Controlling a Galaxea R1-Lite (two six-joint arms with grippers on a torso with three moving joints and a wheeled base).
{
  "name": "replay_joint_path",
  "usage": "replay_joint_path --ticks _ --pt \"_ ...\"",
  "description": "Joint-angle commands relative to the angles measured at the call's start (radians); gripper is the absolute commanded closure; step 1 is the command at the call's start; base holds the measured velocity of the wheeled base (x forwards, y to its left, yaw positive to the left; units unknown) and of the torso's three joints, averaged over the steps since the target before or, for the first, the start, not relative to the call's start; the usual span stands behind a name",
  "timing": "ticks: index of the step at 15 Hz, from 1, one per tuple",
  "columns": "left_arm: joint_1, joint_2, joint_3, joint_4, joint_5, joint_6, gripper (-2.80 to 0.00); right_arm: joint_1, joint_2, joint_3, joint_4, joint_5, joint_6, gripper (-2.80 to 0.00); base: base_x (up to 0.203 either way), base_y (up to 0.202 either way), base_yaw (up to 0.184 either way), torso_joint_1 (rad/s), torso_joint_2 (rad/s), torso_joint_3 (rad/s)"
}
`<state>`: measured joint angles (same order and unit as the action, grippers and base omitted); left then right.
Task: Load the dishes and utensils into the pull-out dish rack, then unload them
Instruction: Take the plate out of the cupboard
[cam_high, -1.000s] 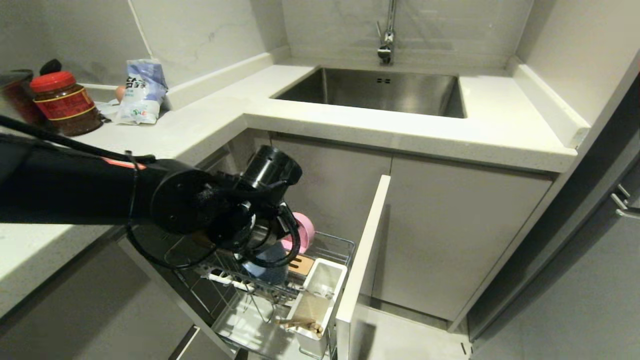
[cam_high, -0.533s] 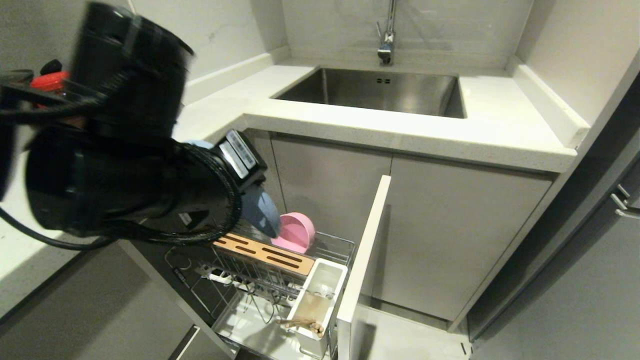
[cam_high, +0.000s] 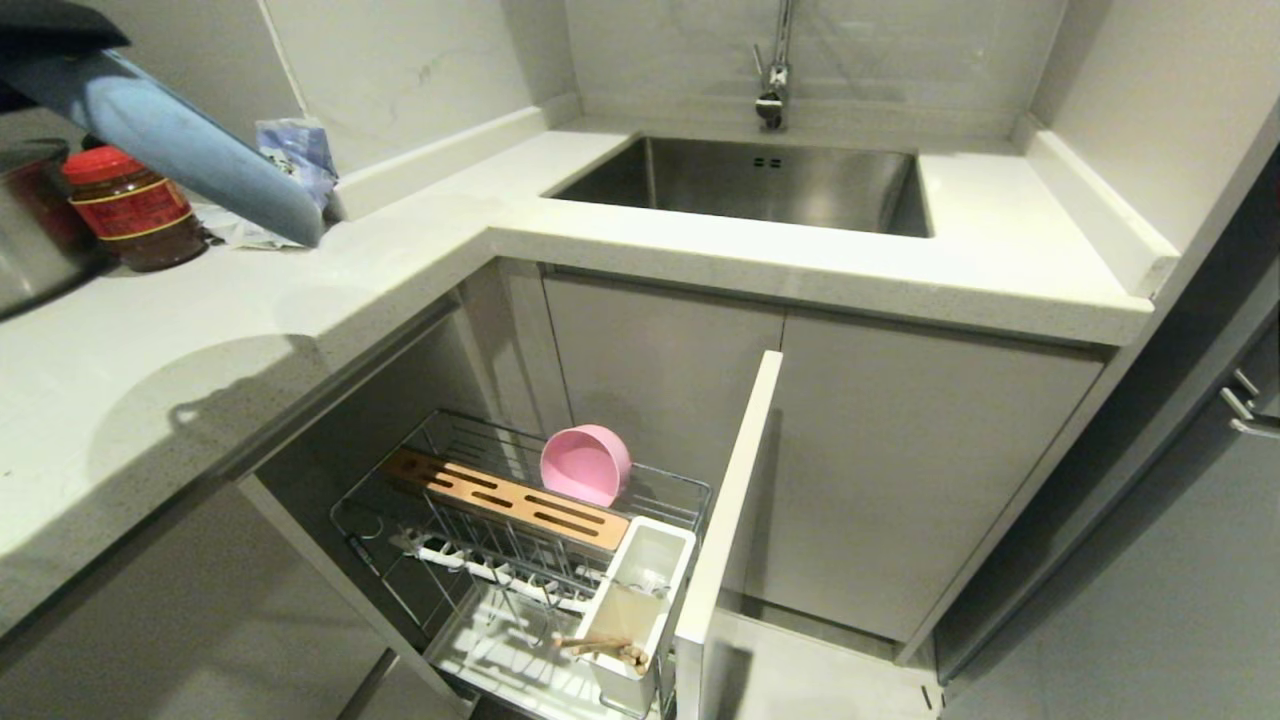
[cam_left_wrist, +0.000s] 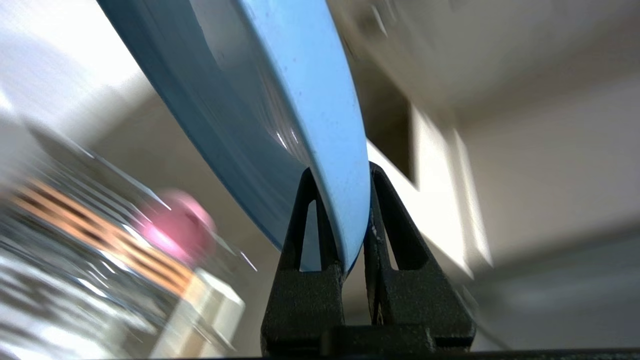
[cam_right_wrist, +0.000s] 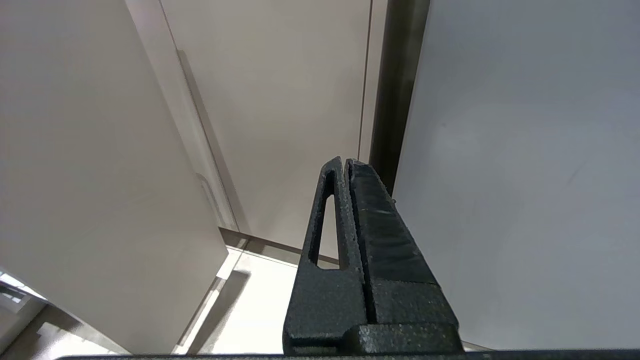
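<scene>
Your left gripper (cam_left_wrist: 345, 220), clamped on the light-blue plate (cam_high: 190, 150), has lifted it clear of the pull-out dish rack (cam_high: 520, 500) to above the white countertop (cam_high: 420, 250); unloading is underway. The pink bowl (cam_high: 585, 465) remains racked. Right gripper (cam_right_wrist: 347, 200) hangs closed, empty, beside grey cabinets.

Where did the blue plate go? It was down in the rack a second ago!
The left claw, shut on the blue plate, lifted it out of the pull-out rack and up over the counter. The pink bowl, the chopsticks in the white cup and the parked right claw stayed put.
</scene>
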<state>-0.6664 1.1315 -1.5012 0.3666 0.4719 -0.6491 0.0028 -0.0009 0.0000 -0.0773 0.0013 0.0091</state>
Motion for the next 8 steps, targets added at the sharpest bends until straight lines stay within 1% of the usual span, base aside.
replay_joint_path --ticks 1,2,4,5,6,8 --pt "0.2 -0.048 -0.025 0.002 0.003 0.12 0.0 0.0 -0.001 0.026 -0.001 0.0 0.001 0.0 0.0 0.0 0.0 0.0 0.0 0.0" --pt "0.277 -0.053 -0.029 0.003 0.005 0.193 0.0 0.0 -0.001 0.026 -0.001 0.0 0.001 0.0 0.0 0.0 0.0 0.0 0.0 0.0" --pt "0.388 -0.057 -0.025 0.034 0.023 0.335 0.0 0.0 -0.001 0.026 -0.001 0.0 0.0 0.0 0.0 0.0 0.0 0.0 0.0 0.0" --pt "0.434 -0.055 -0.026 0.094 0.038 0.385 0.0 0.0 -0.001 0.026 -0.001 0.0 0.0 0.0 0.0 0.0 0.0 0.0 0.0 0.0" --pt "0.462 -0.042 -0.046 0.175 0.053 0.436 0.0 0.0 -0.001 0.026 -0.001 0.0 0.0 0.0 0.0 0.0 0.0 0.0 0.0 0.0" --pt "0.51 0.005 -0.107 0.364 0.083 0.501 0.0 0.0 -0.001 0.026 -0.001 0.0 0.0 0.0 0.0 0.0 0.0 0.0 0.0 0.0"
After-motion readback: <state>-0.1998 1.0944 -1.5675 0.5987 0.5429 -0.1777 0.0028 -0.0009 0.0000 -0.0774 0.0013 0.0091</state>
